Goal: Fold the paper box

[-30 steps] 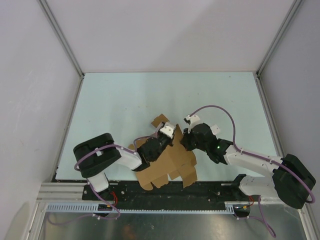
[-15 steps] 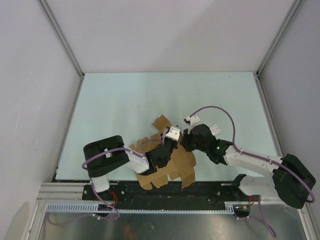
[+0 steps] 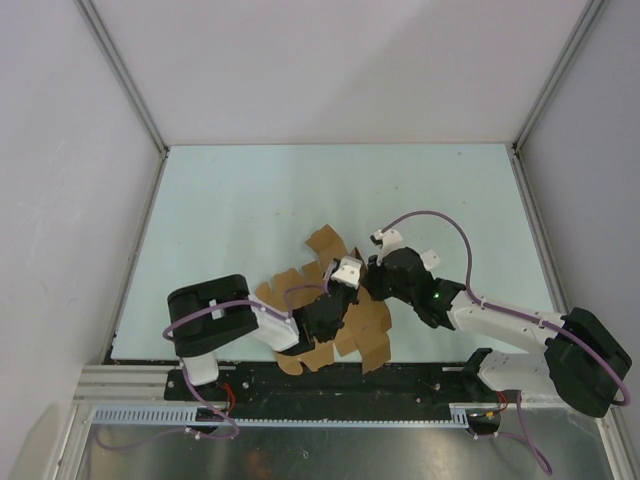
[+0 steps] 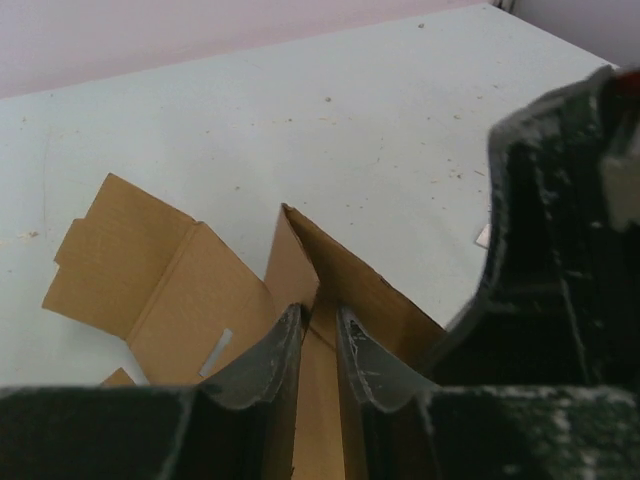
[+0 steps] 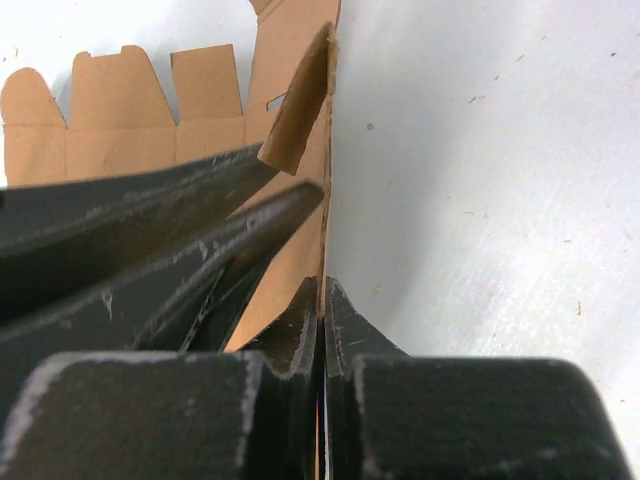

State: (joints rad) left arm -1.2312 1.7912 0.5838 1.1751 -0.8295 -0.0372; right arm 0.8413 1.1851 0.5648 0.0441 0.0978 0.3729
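You are letting go with the left gripper [image 4: 318, 312]. A second ago its jaws were pinched tight; now they are standing slightly apart, with a raised panel of the paper box [image 4: 180, 280] running loosely between them rather than clamped. Over that second the left arm has also been sliding toward the middle of the near edge of the desk [image 3: 250, 200], and the far flap has been lifting and swinging with it.

The right gripper [image 5: 321, 290] is staying clenched on a thin upright edge of the sheet, so it alone is holding that panel up.

The paper box is lying mostly flat by the middle of the near edge, tabs spread, with only the centre panels raised. The fold is looking barely begun, and with the left side freed that crease is probably going to relax unless you are re-gripping soon.
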